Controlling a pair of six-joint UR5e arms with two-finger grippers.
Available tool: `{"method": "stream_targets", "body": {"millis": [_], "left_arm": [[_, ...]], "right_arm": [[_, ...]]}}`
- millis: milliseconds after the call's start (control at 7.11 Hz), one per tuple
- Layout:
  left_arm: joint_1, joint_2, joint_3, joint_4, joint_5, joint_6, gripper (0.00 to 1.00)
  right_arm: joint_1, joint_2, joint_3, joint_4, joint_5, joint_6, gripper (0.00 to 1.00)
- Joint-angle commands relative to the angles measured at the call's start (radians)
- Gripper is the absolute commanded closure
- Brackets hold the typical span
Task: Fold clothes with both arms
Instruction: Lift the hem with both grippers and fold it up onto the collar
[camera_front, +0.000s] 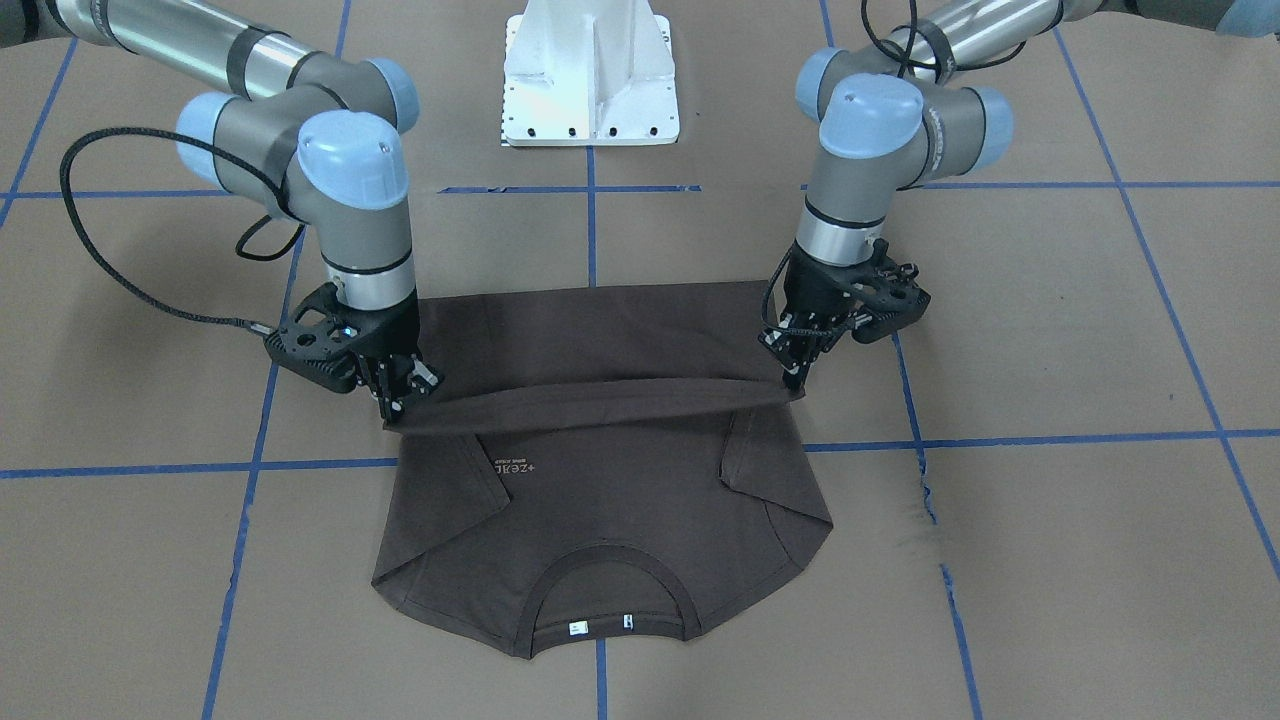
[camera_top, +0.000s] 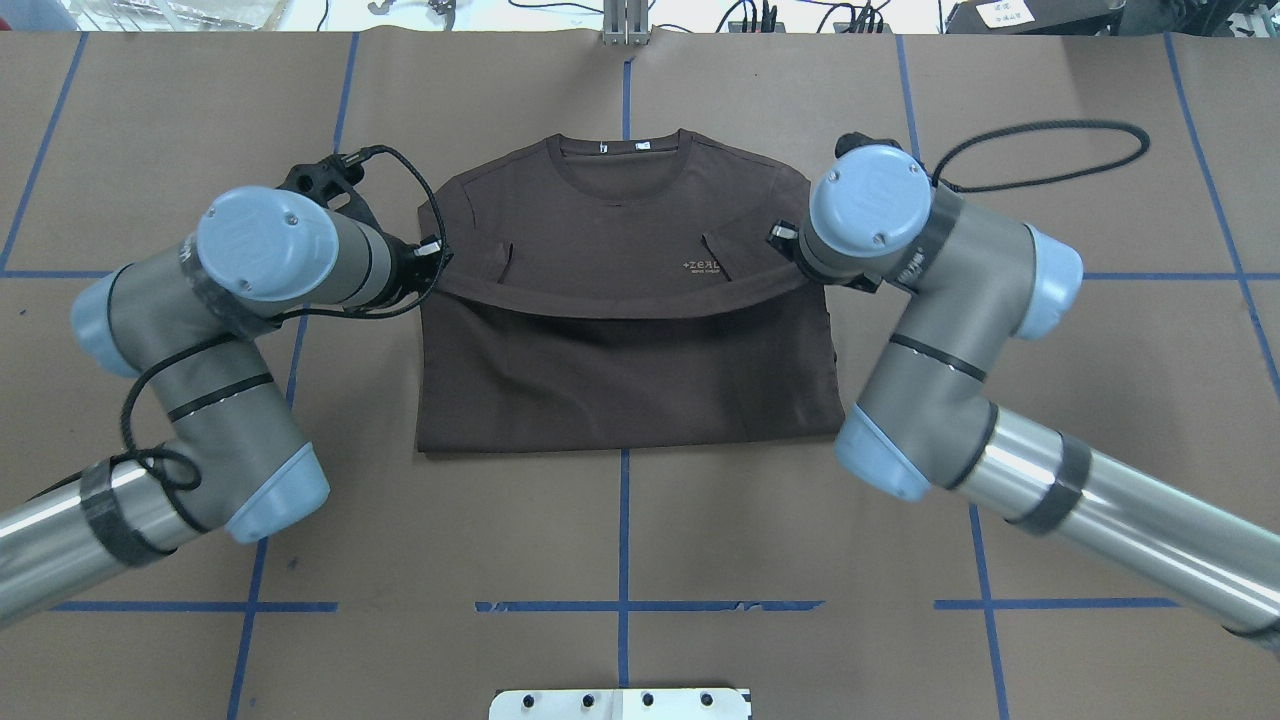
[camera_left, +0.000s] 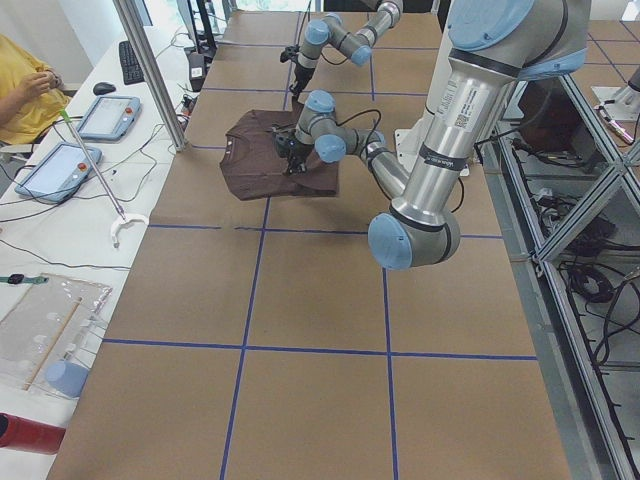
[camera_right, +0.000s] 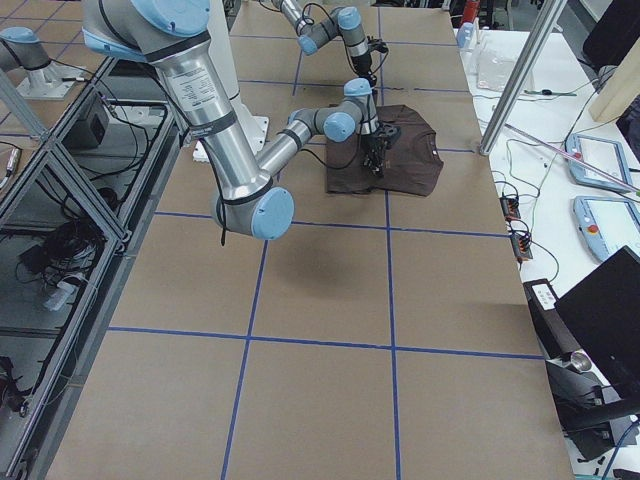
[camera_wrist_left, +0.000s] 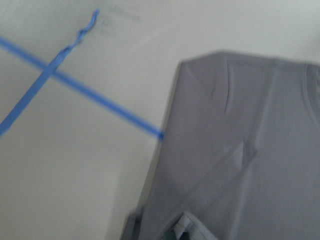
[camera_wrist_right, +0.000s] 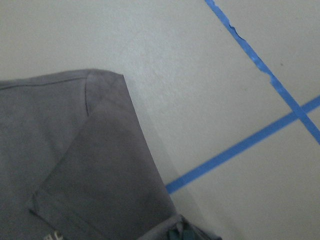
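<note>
Garment: a dark brown short-sleeved T-shirt (camera_front: 610, 500) lies flat on the brown paper-covered counter (camera_front: 1050, 330), its ribbed collar (camera_front: 607, 553) pointing away from the robot and both sleeves tucked inward.
Left claw: the black two-finger left claw (camera_front: 797, 378) is clenched on one corner of the hem, held just above the cloth.
Right claw: the black two-finger right claw (camera_front: 398, 405) is pinched on the other corner, at about the same height.
Hem: the raised hem (camera_front: 600, 400) stretches between the two claws, sags a little midway, and crosses the shirt near the pale chest lettering (camera_front: 515, 467).
Step in hand: judged to be the bottom-to-collar fold, roughly halfway across.
Doing it well: both arms should travel level and together, with enough tension to lift the sag. They should lay the hem square at the shoulders before letting go.
Risk: an uneven pace would likely skew the fold or drag the tucked sleeves out.
</note>
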Motion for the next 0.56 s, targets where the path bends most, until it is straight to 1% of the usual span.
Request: {"method": "stream_targets", "body": {"millis": [0,141,422], "left_arm": [[-0.052,-0.052,0.146,-0.1,0.002,0.029,1.0],[-0.054,-0.055,0.172,-0.127,0.004,0.032,1.0],[-0.069,-0.074,0.18,-0.13,0.025,0.069,1.0]], "right_arm": [[0.06,0.086,-0.233,0.172,0.006,-0.014,1.0],[0.072,0.117,-0.264,0.174,0.009,-0.025,1.0],[0.094,0.131,-0.29,0.174,0.009,-0.052,1.0]]}}
